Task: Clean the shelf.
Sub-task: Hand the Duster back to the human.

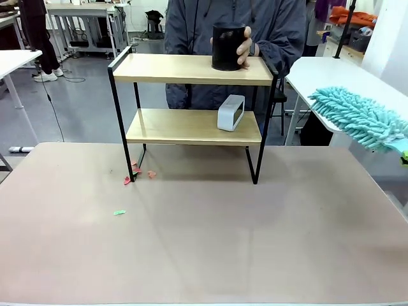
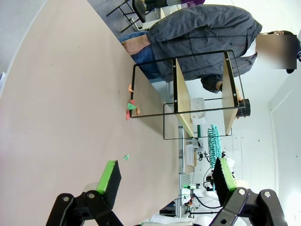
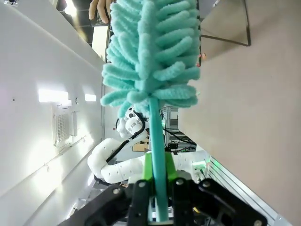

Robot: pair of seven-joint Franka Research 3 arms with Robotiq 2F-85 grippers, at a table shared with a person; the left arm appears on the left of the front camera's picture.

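Observation:
The shelf (image 1: pixel 191 127) stands at the far middle of the table, with two wooden boards in a black frame. On its top board a person's hand (image 1: pixel 245 48) holds a black cylinder (image 1: pixel 227 46). A white box-like object (image 1: pixel 231 113) sits on the lower board. My right gripper (image 3: pixel 159 176) is shut on the handle of a teal fluffy duster (image 3: pixel 150 52), which hangs at the right edge (image 1: pixel 360 118), clear of the shelf. My left gripper (image 2: pixel 167 176) is open and empty above the table, looking toward the shelf (image 2: pixel 202 101).
Small red and orange paper scraps (image 1: pixel 135 172) lie by the shelf's front left leg, and a green scrap (image 1: pixel 119 212) lies nearer on the beige table (image 1: pixel 204 255). A white table (image 1: pixel 319 73) stands behind at the right. The person stands right behind the shelf.

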